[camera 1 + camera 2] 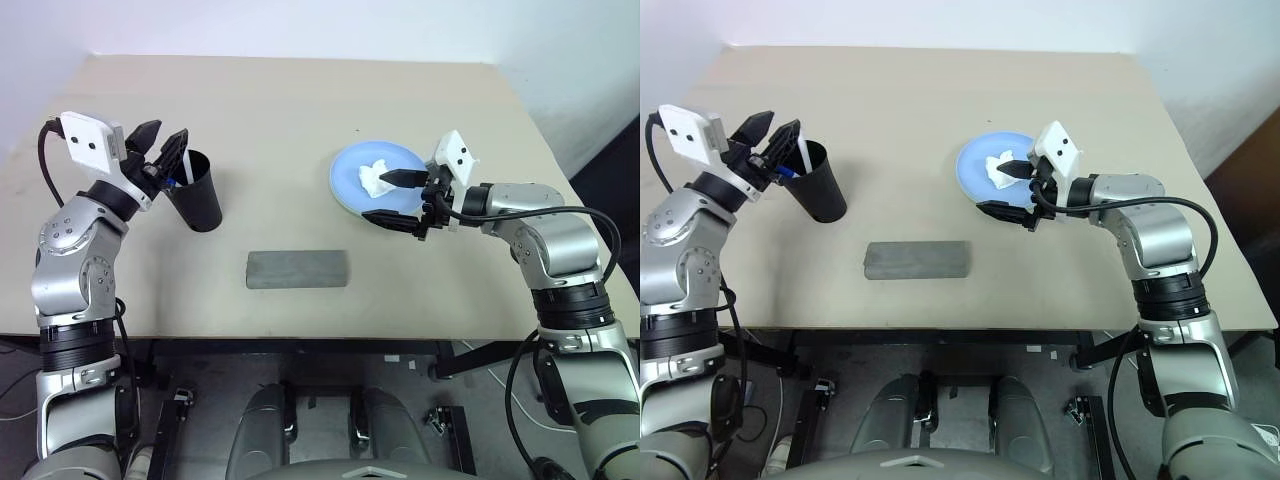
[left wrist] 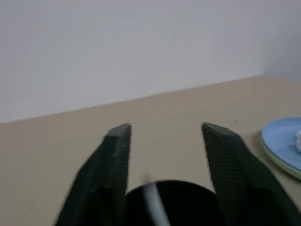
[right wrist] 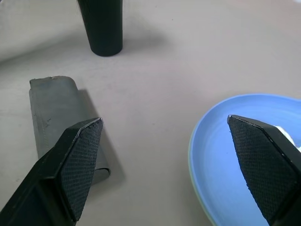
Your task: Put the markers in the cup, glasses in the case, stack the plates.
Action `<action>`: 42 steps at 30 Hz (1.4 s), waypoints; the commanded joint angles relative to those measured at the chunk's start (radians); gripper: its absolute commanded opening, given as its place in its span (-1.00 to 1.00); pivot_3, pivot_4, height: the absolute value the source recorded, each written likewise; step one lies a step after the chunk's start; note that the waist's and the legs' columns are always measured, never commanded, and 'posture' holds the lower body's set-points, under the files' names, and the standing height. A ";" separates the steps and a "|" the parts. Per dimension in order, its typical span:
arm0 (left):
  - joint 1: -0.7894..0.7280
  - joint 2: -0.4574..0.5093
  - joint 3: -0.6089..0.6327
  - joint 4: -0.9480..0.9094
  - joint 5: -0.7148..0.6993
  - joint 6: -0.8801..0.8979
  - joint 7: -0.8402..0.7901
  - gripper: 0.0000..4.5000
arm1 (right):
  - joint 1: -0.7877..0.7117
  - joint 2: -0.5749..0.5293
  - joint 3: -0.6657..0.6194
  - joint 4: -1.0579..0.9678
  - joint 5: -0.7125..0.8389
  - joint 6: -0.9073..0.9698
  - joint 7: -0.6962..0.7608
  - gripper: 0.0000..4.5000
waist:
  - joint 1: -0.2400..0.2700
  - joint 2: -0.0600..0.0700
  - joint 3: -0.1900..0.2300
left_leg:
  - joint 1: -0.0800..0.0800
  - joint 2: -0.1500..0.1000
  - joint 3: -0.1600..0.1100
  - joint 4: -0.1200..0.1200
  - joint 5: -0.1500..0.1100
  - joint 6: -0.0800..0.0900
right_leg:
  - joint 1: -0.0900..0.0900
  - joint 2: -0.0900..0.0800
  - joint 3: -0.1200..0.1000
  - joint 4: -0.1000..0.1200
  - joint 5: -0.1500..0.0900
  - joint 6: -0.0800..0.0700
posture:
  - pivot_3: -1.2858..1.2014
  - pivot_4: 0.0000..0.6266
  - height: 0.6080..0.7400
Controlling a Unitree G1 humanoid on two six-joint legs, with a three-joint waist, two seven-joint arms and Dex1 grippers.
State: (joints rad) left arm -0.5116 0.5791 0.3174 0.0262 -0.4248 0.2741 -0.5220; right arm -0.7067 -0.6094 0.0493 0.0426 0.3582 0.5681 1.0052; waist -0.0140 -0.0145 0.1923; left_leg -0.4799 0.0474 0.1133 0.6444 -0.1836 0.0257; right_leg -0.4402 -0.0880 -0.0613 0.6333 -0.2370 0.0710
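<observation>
Currently the left end effector [image 1: 165, 140], jaws parted and empty, hovers over the cup [image 1: 198, 203] at nine o'clock on the tabletop [image 1: 300, 110], a marker [image 1: 790, 170] standing inside. The right end effector [image 1: 393, 197], spread wide, straddles the stacked plates [image 1: 350, 170] at three o'clock. Plates judged rigid, light, slippery; pinch at the rim.

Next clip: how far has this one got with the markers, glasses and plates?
Mostly done. The plates sit stacked, blue on green, with a white tissue on top. The case lies shut; whether the glasses are inside cannot be seen. In hand: the left gripper is open over the cup, where markers stick out. The right gripper hangs open and empty at the plates' rim.
</observation>
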 commanded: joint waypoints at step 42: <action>0.501 0.209 0.168 -0.231 -0.253 0.142 -0.454 0.99 | 0.081 -0.038 -0.134 -0.033 0.208 0.085 0.099 1.00 | -0.006 0.000 -0.001 | 0.000 0.003 0.028 -0.018 0.000 -0.001 | -0.017 -0.010 0.006 -0.004 0.003 -0.005 | 0.03 -0.52 0.57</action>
